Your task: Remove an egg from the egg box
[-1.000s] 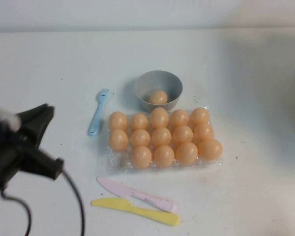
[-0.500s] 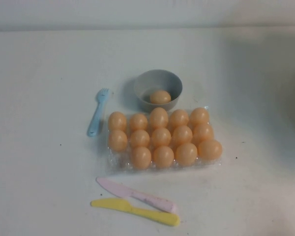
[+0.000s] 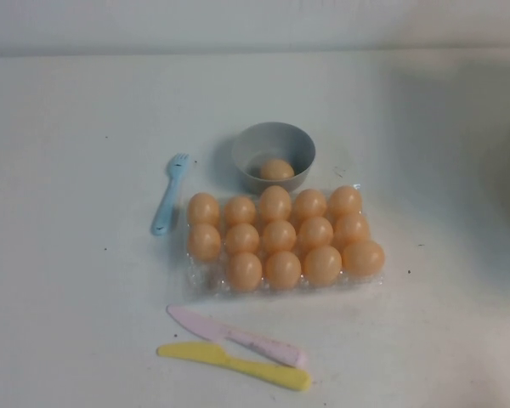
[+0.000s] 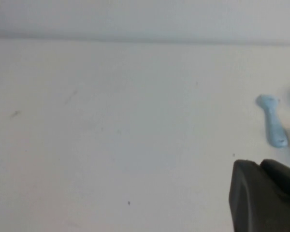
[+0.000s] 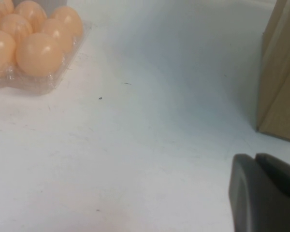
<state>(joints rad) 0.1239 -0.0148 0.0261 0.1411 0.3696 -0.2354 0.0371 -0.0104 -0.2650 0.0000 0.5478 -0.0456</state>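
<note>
Two plastic knives, yellow (image 3: 235, 365) and pink (image 3: 236, 337), lie nearest; beyond, the clear cupped egg box (image 3: 200, 281) holds fourteen matte eggs, then one egg (image 3: 277, 169) in the round grey bowl (image 3: 273, 141), blue fork (image 3: 169, 193) beside. Left claw (image 4: 266, 198) and right claw (image 5: 265, 193) hang over bare desk (image 3: 68, 255), jaws shut.

White table surface (image 3: 85, 323) fills nearly the whole high view, marked with small dark specks. A pale wall (image 3: 255, 21) meets its far edge. At the right edge stands what appears to be a brown cardboard box (image 5: 280, 82); lighting is soft and even.
</note>
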